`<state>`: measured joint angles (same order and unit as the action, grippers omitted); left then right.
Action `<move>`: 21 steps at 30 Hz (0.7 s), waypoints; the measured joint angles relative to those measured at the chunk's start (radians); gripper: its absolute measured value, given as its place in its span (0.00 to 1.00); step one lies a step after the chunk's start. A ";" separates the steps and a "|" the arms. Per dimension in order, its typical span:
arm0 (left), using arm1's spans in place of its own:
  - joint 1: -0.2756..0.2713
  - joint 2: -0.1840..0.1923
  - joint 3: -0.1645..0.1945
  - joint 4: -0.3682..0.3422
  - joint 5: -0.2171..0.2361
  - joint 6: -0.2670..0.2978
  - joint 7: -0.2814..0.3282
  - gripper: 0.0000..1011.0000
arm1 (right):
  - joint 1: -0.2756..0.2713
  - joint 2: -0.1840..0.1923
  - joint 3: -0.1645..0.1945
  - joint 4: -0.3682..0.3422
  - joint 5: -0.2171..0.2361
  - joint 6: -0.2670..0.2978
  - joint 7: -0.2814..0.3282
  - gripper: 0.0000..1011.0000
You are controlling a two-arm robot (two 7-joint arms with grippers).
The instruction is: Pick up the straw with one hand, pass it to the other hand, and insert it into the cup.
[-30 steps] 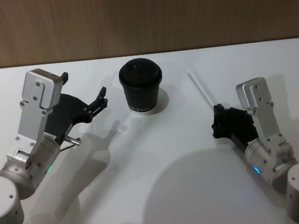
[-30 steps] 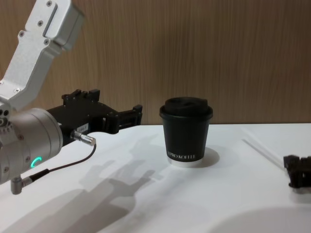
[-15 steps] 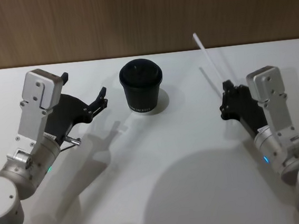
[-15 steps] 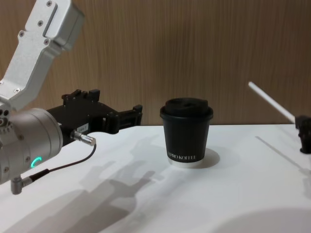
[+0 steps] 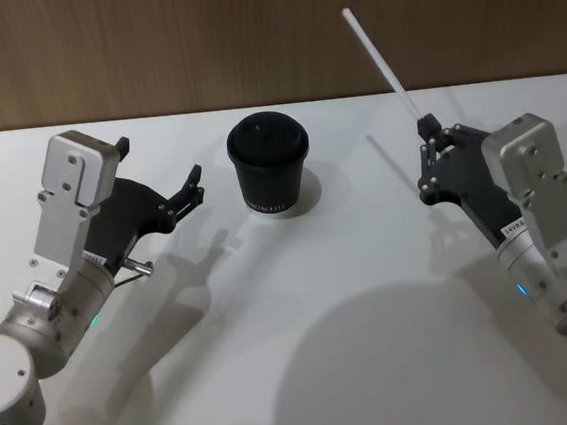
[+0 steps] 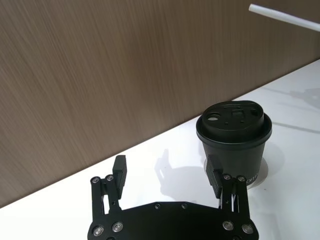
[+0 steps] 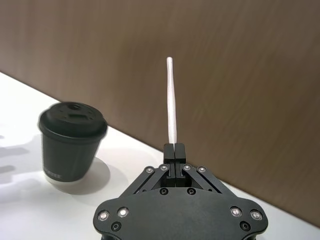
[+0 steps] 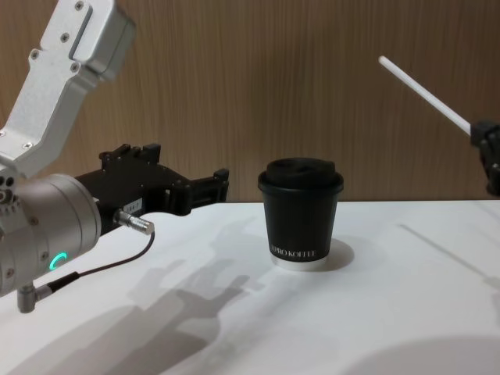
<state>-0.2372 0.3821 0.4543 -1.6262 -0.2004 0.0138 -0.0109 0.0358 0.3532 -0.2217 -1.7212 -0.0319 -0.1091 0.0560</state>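
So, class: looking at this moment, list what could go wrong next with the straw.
1. The right hand pinches the thin white plastic straw only at its end; the long free length could swing or slip at handover.
2. The open left hand sits close beside the lidded black paper cup; reaching over might knock it.

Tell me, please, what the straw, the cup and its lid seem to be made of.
The straw, clamped in the right gripper: likely plastic, white, smooth, slightly translucent. The cup: probably matte black paper, with printed lettering and a white base rim. Its lid: seemingly moulded black plastic, with a faint sheen.
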 joint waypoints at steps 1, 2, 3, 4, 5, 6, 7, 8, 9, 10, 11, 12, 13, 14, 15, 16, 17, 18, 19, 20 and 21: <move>0.000 0.000 0.000 0.000 0.000 0.000 0.000 0.99 | -0.002 0.008 -0.002 -0.007 0.000 -0.013 0.012 0.00; 0.000 0.000 0.000 0.000 0.000 0.000 0.000 0.99 | -0.002 0.012 -0.002 -0.010 0.001 -0.020 0.018 0.00; 0.000 0.000 0.000 0.000 0.000 0.000 0.000 0.99 | -0.003 0.015 -0.003 -0.013 0.001 -0.026 0.024 0.00; 0.000 0.000 0.000 0.000 0.000 0.000 0.000 0.99 | -0.005 0.024 -0.005 -0.020 0.004 -0.040 0.039 0.00; 0.000 0.000 0.000 0.000 0.000 0.000 0.000 0.99 | -0.005 0.027 -0.006 -0.023 0.007 -0.048 0.048 0.00; 0.000 0.000 0.000 0.000 0.000 0.000 0.000 0.99 | -0.006 0.031 -0.007 -0.026 0.009 -0.054 0.053 0.00; 0.000 0.000 0.000 0.000 0.000 0.000 0.000 0.99 | -0.007 0.034 -0.008 -0.028 0.011 -0.060 0.062 0.00; 0.000 0.000 0.000 0.000 0.000 0.000 0.000 0.99 | -0.008 0.042 -0.011 -0.035 0.017 -0.070 0.077 0.00; 0.000 0.000 0.000 0.000 0.000 0.000 0.000 0.99 | -0.008 0.044 -0.012 -0.036 0.019 -0.075 0.084 0.00; 0.000 0.000 0.000 0.000 0.000 0.000 0.000 0.99 | -0.009 0.049 -0.013 -0.040 0.022 -0.081 0.092 0.00; 0.000 0.000 0.000 0.000 0.000 0.000 0.000 0.99 | -0.010 0.056 -0.016 -0.044 0.030 -0.092 0.110 0.00; 0.000 0.000 0.000 0.000 0.000 0.000 0.000 0.99 | -0.010 0.059 -0.016 -0.047 0.033 -0.096 0.117 0.00; 0.000 0.000 0.000 0.000 0.000 0.000 0.000 0.99 | -0.011 0.065 -0.019 -0.052 0.040 -0.105 0.133 0.00; 0.000 0.000 0.000 0.000 0.000 0.000 0.000 0.99 | -0.011 0.069 -0.021 -0.055 0.045 -0.109 0.141 0.00; 0.000 0.000 0.000 0.000 0.000 0.000 0.000 0.99 | -0.012 0.072 -0.022 -0.058 0.049 -0.113 0.150 0.00; 0.000 0.000 0.000 0.000 0.000 0.000 0.000 0.99 | -0.012 0.078 -0.025 -0.063 0.059 -0.122 0.169 0.00; 0.000 0.000 0.000 0.000 0.000 0.000 0.000 0.99 | -0.012 0.078 -0.025 -0.063 0.059 -0.122 0.169 0.00; 0.000 0.000 0.000 0.000 0.000 0.000 0.000 0.99 | -0.013 0.085 -0.028 -0.069 0.069 -0.129 0.186 0.00; 0.000 0.000 0.000 0.000 0.000 0.000 0.000 0.99 | -0.013 0.088 -0.030 -0.071 0.074 -0.133 0.197 0.00; 0.000 0.000 0.000 0.000 0.000 0.000 0.000 0.99 | -0.013 0.094 -0.033 -0.076 0.085 -0.139 0.214 0.00; 0.000 0.000 0.000 0.000 0.000 0.000 0.000 0.99 | -0.013 0.097 -0.035 -0.079 0.090 -0.142 0.223 0.00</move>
<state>-0.2372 0.3821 0.4542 -1.6262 -0.2004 0.0139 -0.0109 0.0226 0.4506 -0.2571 -1.8004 0.0577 -0.2511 0.2787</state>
